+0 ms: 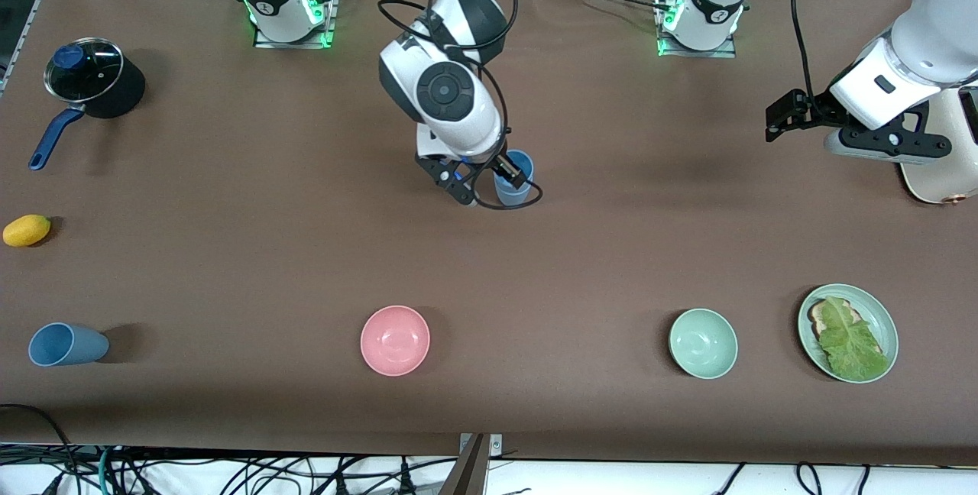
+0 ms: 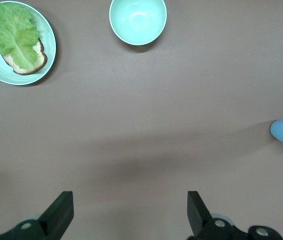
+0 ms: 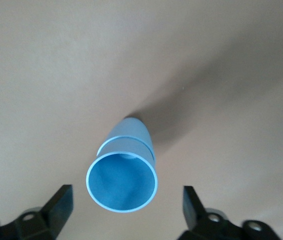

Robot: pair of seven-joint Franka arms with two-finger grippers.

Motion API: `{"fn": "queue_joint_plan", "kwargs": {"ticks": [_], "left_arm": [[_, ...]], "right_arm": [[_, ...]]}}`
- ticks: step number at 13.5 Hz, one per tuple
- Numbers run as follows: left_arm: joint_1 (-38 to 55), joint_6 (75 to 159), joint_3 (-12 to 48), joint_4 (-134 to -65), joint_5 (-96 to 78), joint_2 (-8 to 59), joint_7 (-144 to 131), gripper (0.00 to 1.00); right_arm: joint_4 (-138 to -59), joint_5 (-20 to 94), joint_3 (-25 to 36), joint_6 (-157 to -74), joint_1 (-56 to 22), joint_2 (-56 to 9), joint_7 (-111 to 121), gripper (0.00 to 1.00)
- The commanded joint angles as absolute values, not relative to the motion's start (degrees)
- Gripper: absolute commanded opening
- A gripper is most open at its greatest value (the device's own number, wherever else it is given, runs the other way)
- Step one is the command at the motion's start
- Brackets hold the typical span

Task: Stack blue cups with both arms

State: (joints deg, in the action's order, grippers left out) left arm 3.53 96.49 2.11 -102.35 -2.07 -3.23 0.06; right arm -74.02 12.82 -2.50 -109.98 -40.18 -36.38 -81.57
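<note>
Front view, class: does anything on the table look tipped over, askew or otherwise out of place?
Yes. The slate-blue cup, near the right arm's end of the table and close to the front camera, lies on its side. The two brighter blue cups stand stacked upright mid-table, with the right claw open just above them. Nothing looks spilled or damaged.

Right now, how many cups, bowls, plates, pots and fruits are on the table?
Cups: 3, the two brighter blue cups standing stacked and the slate-blue cup on its side
Bowls: 2, the pink bowl and the mint-green bowl
Plates: 1, the green plate with bread and lettuce
Pots: 1, the black lidded pot
Fruits: 1, the yellow fruit
Total: 8
</note>
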Motion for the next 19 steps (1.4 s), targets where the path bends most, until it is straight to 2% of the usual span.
{"fn": "queue_joint_plan", "kwargs": {"ticks": [1,3,6,14,16,19], "left_arm": [[3.2,96.2,2.0,-101.3,-2.6,-2.7,1.0,1.0],[3.2,96.2,2.0,-101.3,-2.6,-2.7,0.9,1.0],[3.2,96.2,2.0,-101.3,-2.7,-2.8,0.9,1.0],[3.3,96.2,2.3,-101.2,-2.7,-2.8,0.7,1.0],[3.3,96.2,2.3,-100.9,-2.7,-2.7,0.7,1.0],[3.3,96.2,2.3,-100.8,-2.7,-2.7,0.7,1.0]], "right_arm": [[-73.6,13.1,-2.6,-104.8,-36.6,-34.2,-75.3,1.0],[-73.9,13.1,-0.1,-100.7,-34.7,-32.4,-67.9,1.0],[-74.4,13.1,7.8,-92.7,-34.7,-30.9,-50.0,1.0],[-78.3,12.9,27.1,-84.0,-34.5,-25.8,-18.2,1.0],[-79.3,12.3,28.6,-83.8,-32.8,-23.7,-12.8,1.0],[-84.8,6.2,24.0,-85.2,-27.9,-16.7,-11.3,1.0]]}}
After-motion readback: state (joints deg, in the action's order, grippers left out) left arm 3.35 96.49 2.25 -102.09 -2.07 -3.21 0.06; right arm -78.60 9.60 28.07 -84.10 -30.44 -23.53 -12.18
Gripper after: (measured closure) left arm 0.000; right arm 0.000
